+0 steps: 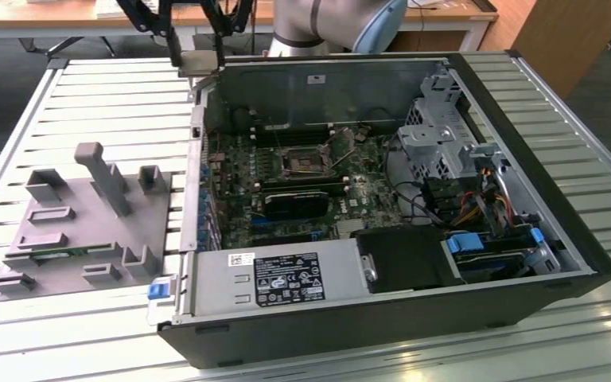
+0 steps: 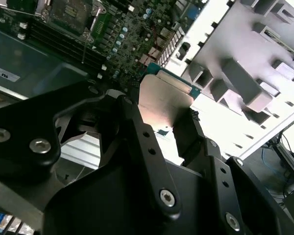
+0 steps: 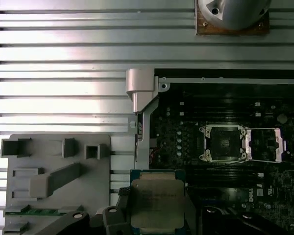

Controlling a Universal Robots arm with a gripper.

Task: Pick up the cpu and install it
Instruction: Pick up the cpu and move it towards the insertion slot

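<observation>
While the arm hangs over the open computer case (image 1: 337, 338) at its corner on the exterior view's left, its end effector (image 2: 159, 120) is clenched on the one cpu (image 3: 157, 203), held level in the air above the case's edge. One open socket (image 3: 224, 143) lies on the motherboard. One grey holder (image 1: 72, 231) carrying one green memory stick (image 3: 32, 211) sits beside the case on the slatted desk (image 1: 29, 119).

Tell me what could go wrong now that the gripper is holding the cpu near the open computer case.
1. The gripper grips the cpu by two opposite edges, so a slip could drop it onto the motherboard.
2. The cpu hangs close to the case wall, and a low path might clip it.
3. The socket lies open. Setting the cpu down tilted or turned the wrong way could damage its contacts.
</observation>
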